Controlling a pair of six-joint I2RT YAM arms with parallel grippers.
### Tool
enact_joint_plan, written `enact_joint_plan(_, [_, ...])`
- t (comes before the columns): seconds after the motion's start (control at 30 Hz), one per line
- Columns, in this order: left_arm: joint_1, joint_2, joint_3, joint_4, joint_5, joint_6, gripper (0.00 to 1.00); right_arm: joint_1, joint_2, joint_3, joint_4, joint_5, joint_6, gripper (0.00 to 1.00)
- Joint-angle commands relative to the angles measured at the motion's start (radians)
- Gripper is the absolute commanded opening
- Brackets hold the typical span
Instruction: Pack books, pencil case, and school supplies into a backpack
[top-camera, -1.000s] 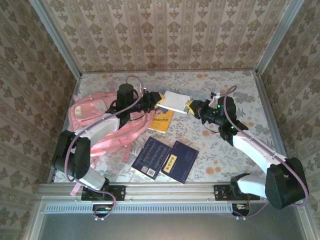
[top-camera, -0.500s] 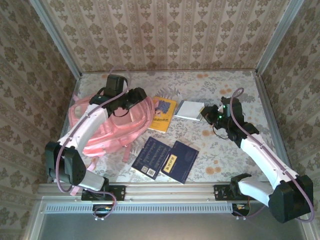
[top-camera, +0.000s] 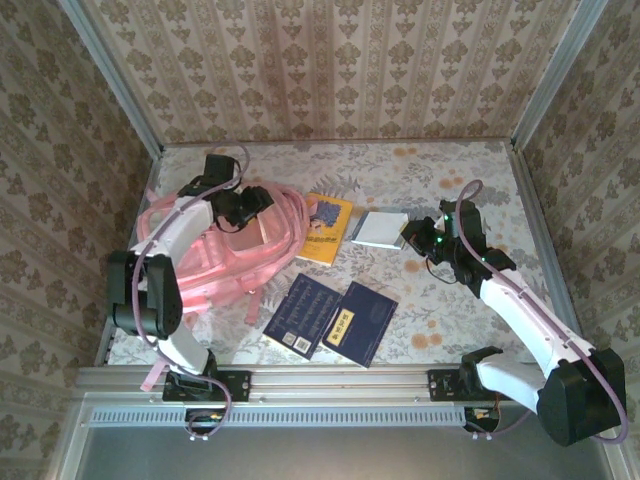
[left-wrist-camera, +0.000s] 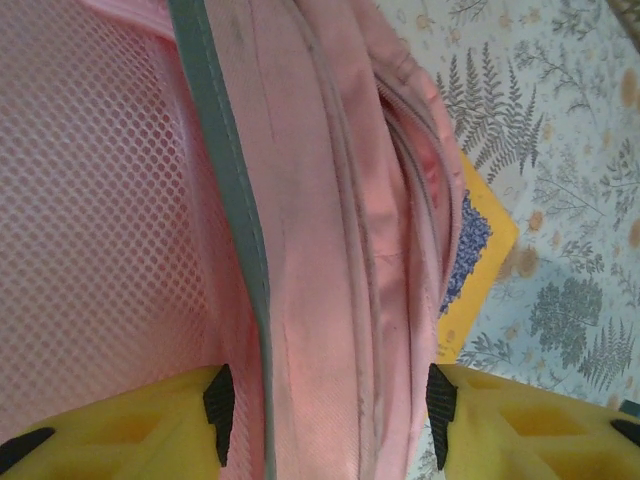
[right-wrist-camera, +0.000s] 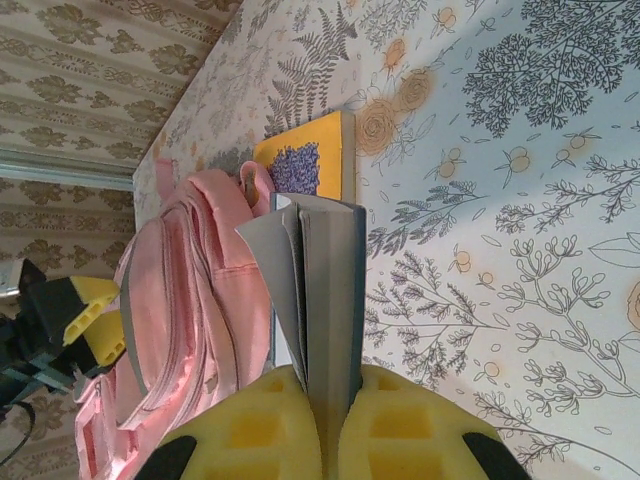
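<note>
Wrist close-up: grey-white pad (right-wrist-camera: 322, 285) between right fingers (right-wrist-camera: 250, 432)

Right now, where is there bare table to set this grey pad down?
Bare: the far strip of table behind the yellow book and the pad, out to the right corner; also the near patch right of the navy books. Crowded: the middle, where the backpack, yellow book and navy books lie close together.

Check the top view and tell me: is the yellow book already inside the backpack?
No, the yellow book lies flat on the table beside the backpack, its cover in plain sight.
</note>
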Motion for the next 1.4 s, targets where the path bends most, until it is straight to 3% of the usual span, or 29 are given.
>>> enact_joint_plan(0.0, [0.009, 0.026, 0.055, 0.034, 0.037, 0.002, 0.54, -0.01, -0.026, -0.005, -0.007, -0.02, -0.036, 0.0])
enact_joint_plan(0.13, [0.011, 0.066, 0.084, 0.057, 0.056, -0.003, 0.47, -0.013, -0.016, -0.013, -0.002, -0.024, -0.047, 0.0])
enact_joint_plan(0.3, [0.012, 0.106, 0.103, 0.033, 0.023, 0.007, 0.24, -0.016, -0.002, -0.014, 0.004, -0.028, -0.044, 0.0])
enact_joint_plan(0.53, [0.016, 0.135, 0.132, -0.003, 0.055, 0.06, 0.01, -0.039, -0.009, 0.011, -0.027, -0.023, -0.064, 0.0])
enact_joint_plan(0.77, [-0.006, 0.056, 0.299, -0.13, 0.107, 0.223, 0.0, -0.046, -0.035, 0.058, -0.081, 0.001, -0.129, 0.0])
enact_joint_plan(0.97, [-0.082, -0.048, 0.46, -0.313, 0.155, 0.416, 0.0, -0.047, -0.051, 0.102, -0.125, -0.044, -0.181, 0.0])
enact_joint_plan(1.1, [-0.098, -0.132, 0.479, -0.339, 0.224, 0.447, 0.0, -0.041, -0.088, 0.116, -0.093, -0.134, -0.204, 0.0])
enact_joint_plan(1.37, [-0.055, -0.278, 0.406, -0.299, 0.457, 0.508, 0.0, -0.018, -0.145, 0.307, -0.339, -0.061, -0.364, 0.0])
